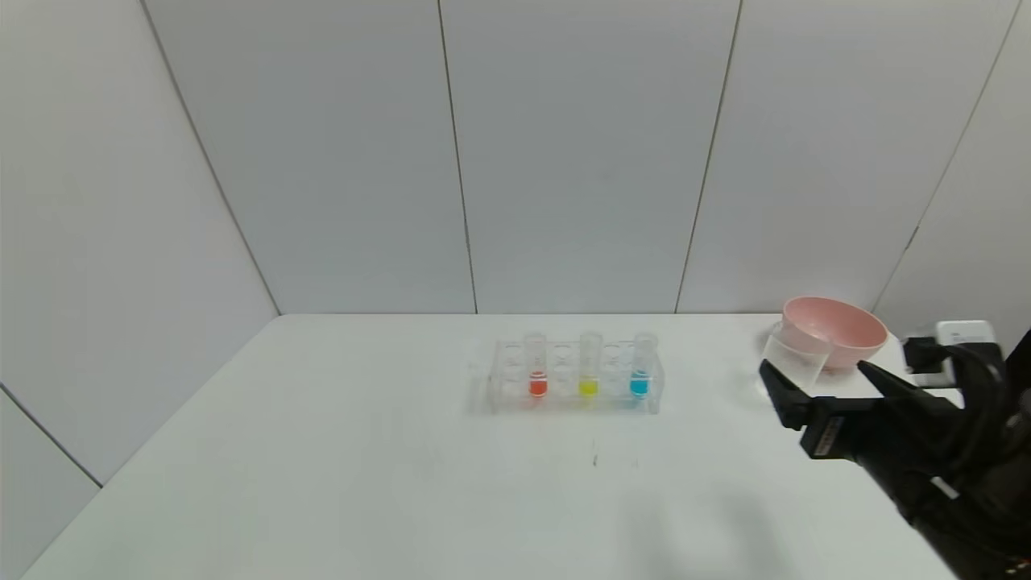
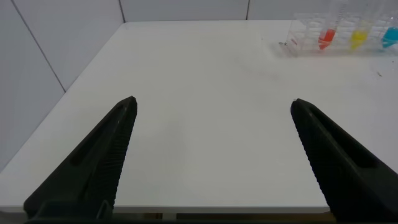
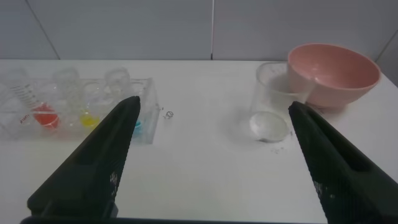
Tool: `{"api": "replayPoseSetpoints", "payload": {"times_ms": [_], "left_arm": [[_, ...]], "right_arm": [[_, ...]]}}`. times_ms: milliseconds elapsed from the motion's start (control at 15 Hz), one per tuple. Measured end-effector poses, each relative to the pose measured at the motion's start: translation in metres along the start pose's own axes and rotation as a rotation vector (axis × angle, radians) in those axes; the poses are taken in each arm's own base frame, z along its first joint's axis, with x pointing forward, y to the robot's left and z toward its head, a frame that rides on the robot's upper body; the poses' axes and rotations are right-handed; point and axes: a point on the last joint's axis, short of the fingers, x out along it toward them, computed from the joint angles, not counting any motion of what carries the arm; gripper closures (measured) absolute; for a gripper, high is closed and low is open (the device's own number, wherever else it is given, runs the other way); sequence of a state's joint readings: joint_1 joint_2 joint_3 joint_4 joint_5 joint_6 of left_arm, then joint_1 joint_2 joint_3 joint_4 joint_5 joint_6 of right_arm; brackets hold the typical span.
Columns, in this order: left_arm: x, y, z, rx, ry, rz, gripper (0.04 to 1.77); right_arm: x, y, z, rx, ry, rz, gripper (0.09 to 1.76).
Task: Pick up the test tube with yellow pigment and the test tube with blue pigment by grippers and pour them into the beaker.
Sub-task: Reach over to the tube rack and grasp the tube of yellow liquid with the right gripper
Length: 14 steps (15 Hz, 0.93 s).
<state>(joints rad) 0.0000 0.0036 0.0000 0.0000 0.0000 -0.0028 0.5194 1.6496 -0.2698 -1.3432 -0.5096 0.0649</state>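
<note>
A: Rack [image 1: 575, 379] sits mid-table [image 1: 322, 451], well back from the near edge, bare surface all round it. Yellow tube [image 1: 590, 364] and blue tube [image 1: 642, 364]?

B: Both upright in the rack, long axis vertical, mouths up; a red-orange tube [image 1: 536, 364] on their left.

A: Grippers?

B: Right gripper [image 1: 826, 383] spread wide, empty, in the air well short of the beaker [image 1: 796, 358], which touches the pink bowl [image 1: 834, 331] near the right edge. Left gripper [image 2: 211, 106] wide, empty, over bare table.

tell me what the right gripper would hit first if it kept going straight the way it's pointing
Probably the beaker. The right gripper, jaws open, points across the white table; the beaker sits between its fingertips in the right wrist view, with the pink bowl just behind it. Depth is unclear, so it might pass just beside it.
</note>
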Motion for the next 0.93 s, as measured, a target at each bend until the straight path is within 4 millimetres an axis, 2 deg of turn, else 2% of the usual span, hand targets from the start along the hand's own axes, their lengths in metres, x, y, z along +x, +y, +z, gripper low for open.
{"api": "replayPoseSetpoints", "payload": {"times_ms": [267,467,667,933], "left_arm": [[0.000,0.000,0.000,0.000,0.000,0.000,0.05],[0.000,0.000,0.000,0.000,0.000,0.000,0.05],[0.000,0.000,0.000,0.000,0.000,0.000,0.05],[0.000,0.000,0.000,0.000,0.000,0.000,0.05]], "right_arm": [[0.005,0.075,-0.024,-0.012,0.008,0.051,0.14],[0.002,0.123,-0.036,-0.011,0.003,0.101,0.14],[0.006,0.156,-0.047,-0.016,0.003,0.110,0.14],[0.016,0.176,-0.061,-0.054,0.029,0.083,0.14]]}}
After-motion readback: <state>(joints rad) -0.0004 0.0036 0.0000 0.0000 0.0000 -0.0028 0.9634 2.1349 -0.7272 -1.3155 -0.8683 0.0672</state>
